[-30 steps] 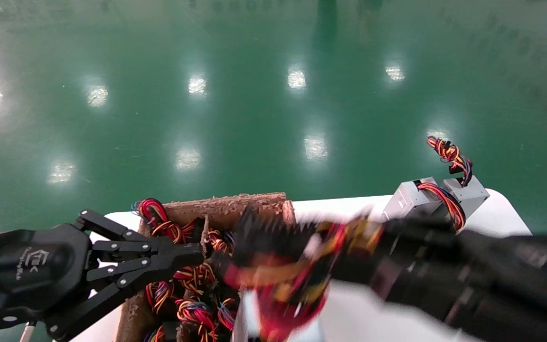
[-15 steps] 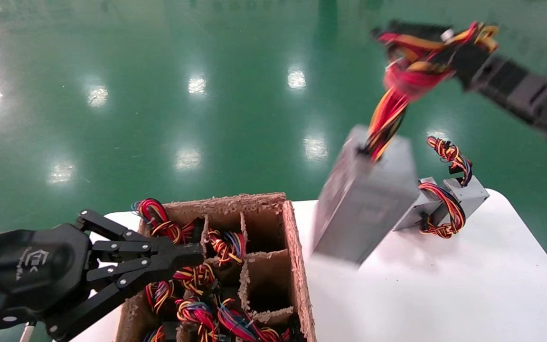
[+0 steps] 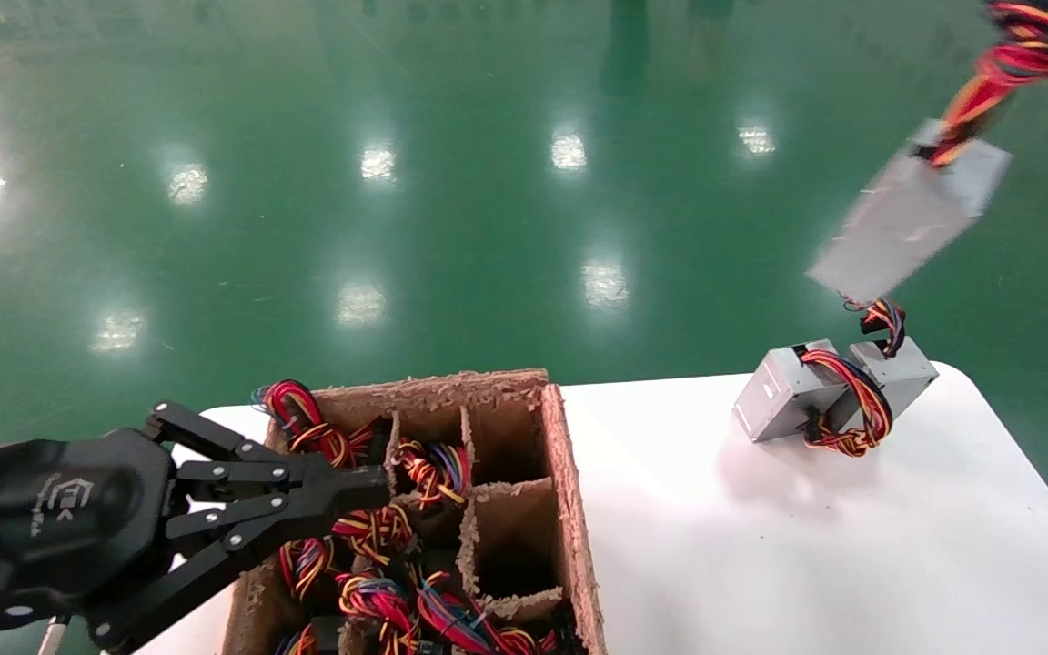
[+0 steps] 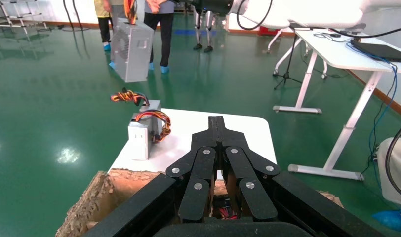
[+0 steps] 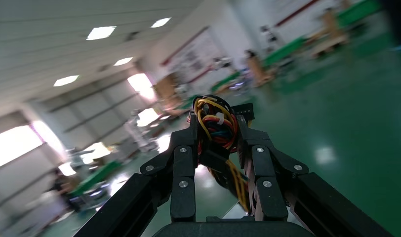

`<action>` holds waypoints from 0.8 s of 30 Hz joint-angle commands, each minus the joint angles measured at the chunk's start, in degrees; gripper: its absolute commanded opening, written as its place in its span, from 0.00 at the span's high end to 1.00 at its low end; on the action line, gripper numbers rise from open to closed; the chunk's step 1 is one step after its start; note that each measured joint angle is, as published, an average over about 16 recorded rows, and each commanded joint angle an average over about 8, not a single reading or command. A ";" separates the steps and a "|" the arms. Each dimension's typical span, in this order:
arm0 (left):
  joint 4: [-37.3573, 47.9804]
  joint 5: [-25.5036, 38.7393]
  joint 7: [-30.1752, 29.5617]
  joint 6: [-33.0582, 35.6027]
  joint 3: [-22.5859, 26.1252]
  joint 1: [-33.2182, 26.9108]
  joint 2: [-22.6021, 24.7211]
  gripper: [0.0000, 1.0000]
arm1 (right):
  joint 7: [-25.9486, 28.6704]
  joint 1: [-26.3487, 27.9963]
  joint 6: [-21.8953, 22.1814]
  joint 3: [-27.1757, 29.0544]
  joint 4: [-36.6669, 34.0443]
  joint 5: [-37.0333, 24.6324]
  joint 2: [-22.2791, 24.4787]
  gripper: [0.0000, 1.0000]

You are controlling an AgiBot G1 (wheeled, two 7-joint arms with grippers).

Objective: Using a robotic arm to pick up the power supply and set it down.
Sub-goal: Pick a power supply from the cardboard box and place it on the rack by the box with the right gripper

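The power supply (image 3: 906,223), a silver-grey box, hangs tilted in the air above the table's far right end. It dangles from its red and yellow wire bundle (image 3: 1020,59). My right gripper (image 5: 217,121) is shut on that bundle, the wires bulging between its black fingers (image 5: 182,158); in the head view it is almost off the top right corner. The left wrist view shows the hanging power supply (image 4: 132,49) far off. My left gripper (image 3: 369,491) sits shut and idle over the cardboard box's left side, shown again as the left gripper (image 4: 217,123) with nothing in it.
A divided cardboard box (image 3: 556,473) on the white table (image 3: 806,564) holds several wire bundles (image 3: 378,600); some cells are empty. Two more silver units with wires (image 3: 829,391) stand at the table's far right, right under the hanging one. People and desks (image 4: 337,49) stand beyond.
My right gripper pulled the power supply out of the box by its wires and swung it right, from over the table's middle to above the far right corner. The left arm stayed still.
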 commanded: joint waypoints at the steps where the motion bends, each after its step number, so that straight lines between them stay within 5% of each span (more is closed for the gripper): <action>1: 0.00 0.00 0.00 0.00 0.00 0.00 0.00 1.00 | -0.55 0.49 1.64 0.02 -2.01 -0.35 0.21 1.00; 24: 0.00 0.00 0.00 0.00 0.00 0.00 0.00 1.00 | -7.92 1.40 21.25 -0.83 -10.46 -3.70 1.00 1.00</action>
